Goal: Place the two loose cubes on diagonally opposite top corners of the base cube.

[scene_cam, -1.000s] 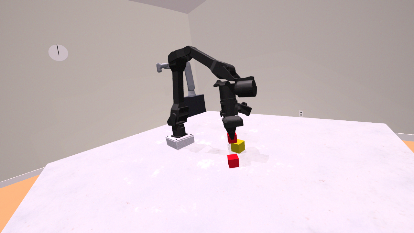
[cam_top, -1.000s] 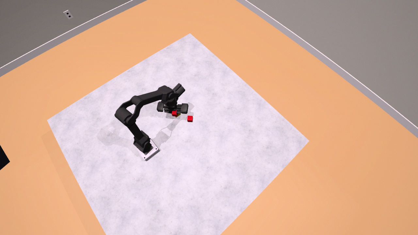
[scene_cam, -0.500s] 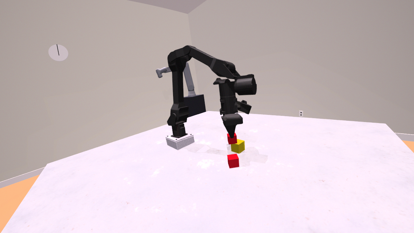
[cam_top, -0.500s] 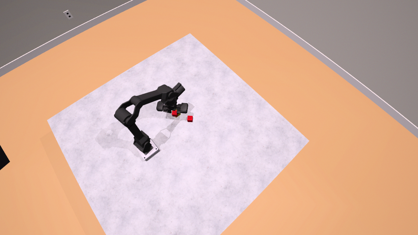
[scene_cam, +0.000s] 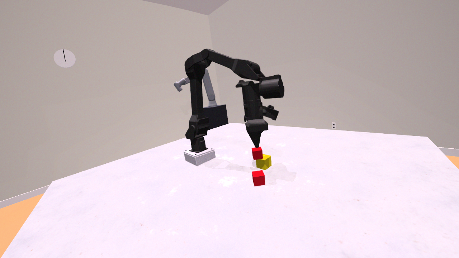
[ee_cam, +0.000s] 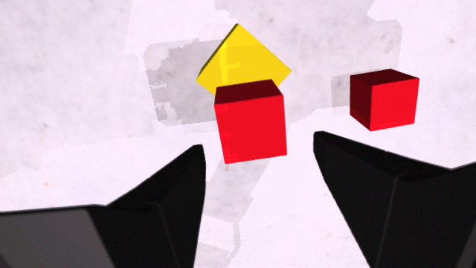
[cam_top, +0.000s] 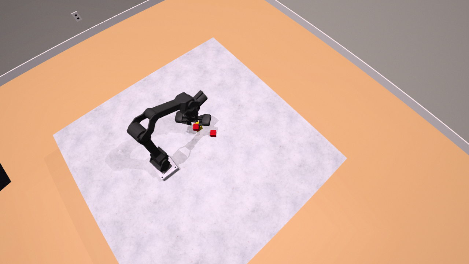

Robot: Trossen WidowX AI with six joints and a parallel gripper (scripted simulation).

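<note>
The yellow base cube [cam_top: 200, 128] [scene_cam: 265, 162] [ee_cam: 243, 59] stands on the white table top [cam_top: 229, 183] [scene_cam: 321, 192]. One red cube [cam_top: 195, 127] [scene_cam: 256, 153] [ee_cam: 251, 123] sits on top of it, over one top corner, and looks level. My gripper [scene_cam: 256, 144] [ee_cam: 259, 147] is open just above this cube, with the fingers apart from its sides and nothing between them. The second red cube [cam_top: 213, 133] [scene_cam: 258, 178] [ee_cam: 384, 98] lies on the table a short way from the base cube, apart from it.
The arm's mount [cam_top: 168, 172] [scene_cam: 198, 156] stands on the table to the side of the cubes. The table's edges lie far from the cubes, with orange floor [cam_top: 360, 98] beyond them.
</note>
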